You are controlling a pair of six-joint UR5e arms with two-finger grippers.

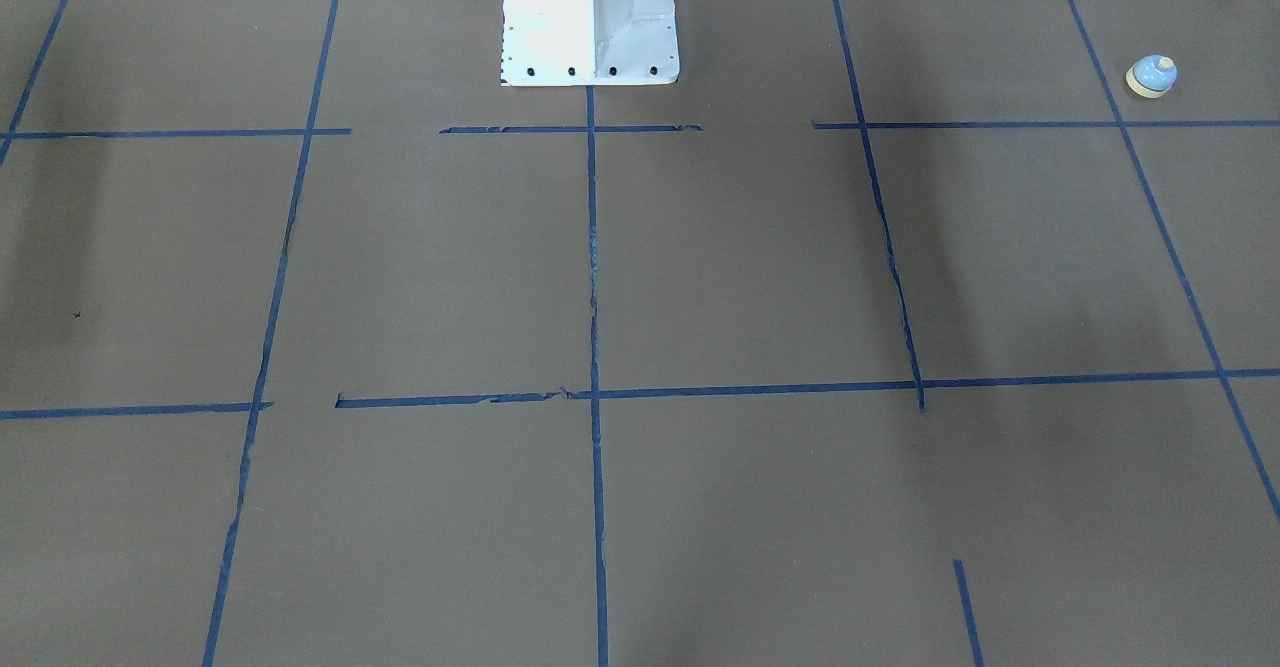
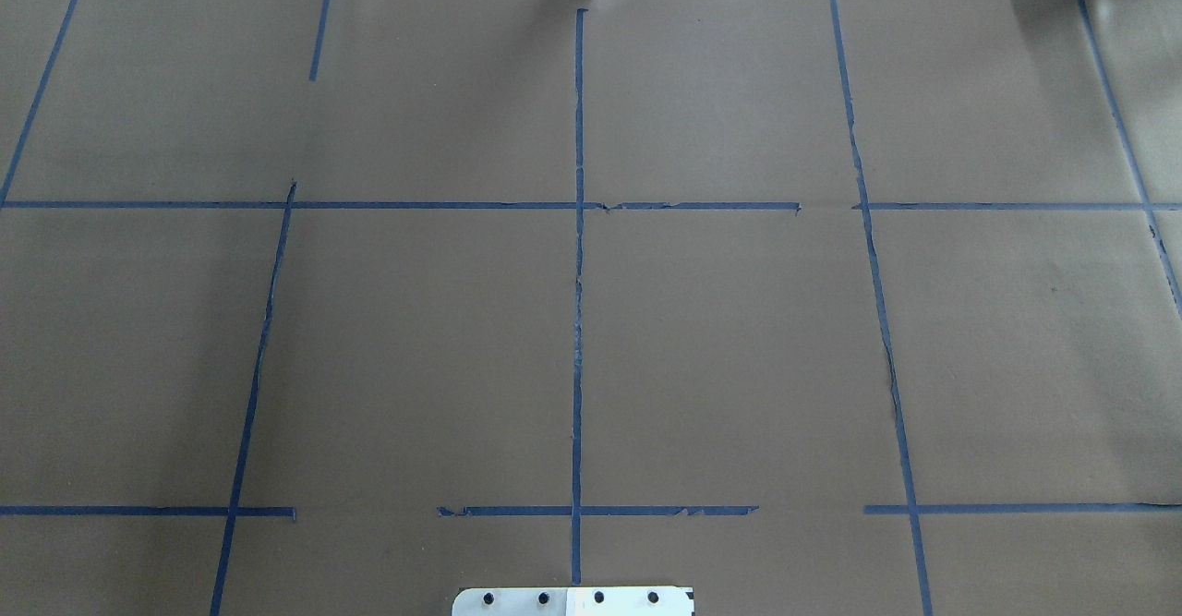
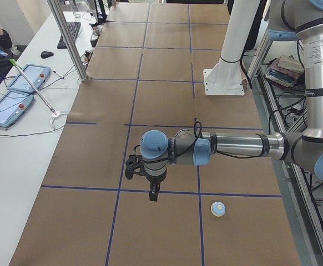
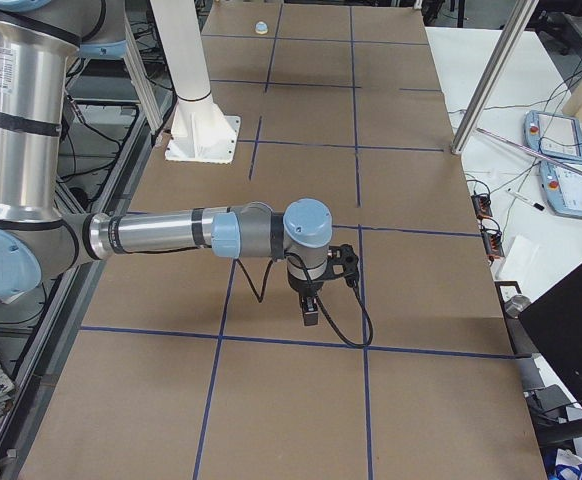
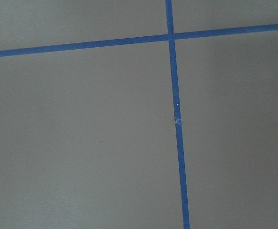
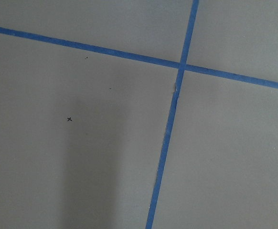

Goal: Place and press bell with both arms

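Note:
The small light-blue bell with a cream base and button stands upright on the brown paper near the robot's left end of the table. It also shows in the exterior left view and, tiny and far off, in the exterior right view. My left gripper hangs above the table, apart from the bell, which lies beside it toward the robot's side. My right gripper hangs over the other end, far from the bell. I cannot tell whether either is open or shut. Both wrist views show only paper and blue tape.
The white pedestal base is bolted at the table's robot side. Blue tape lines mark a grid on the brown paper. A white side table with tablets and a metal post runs along the far edge.

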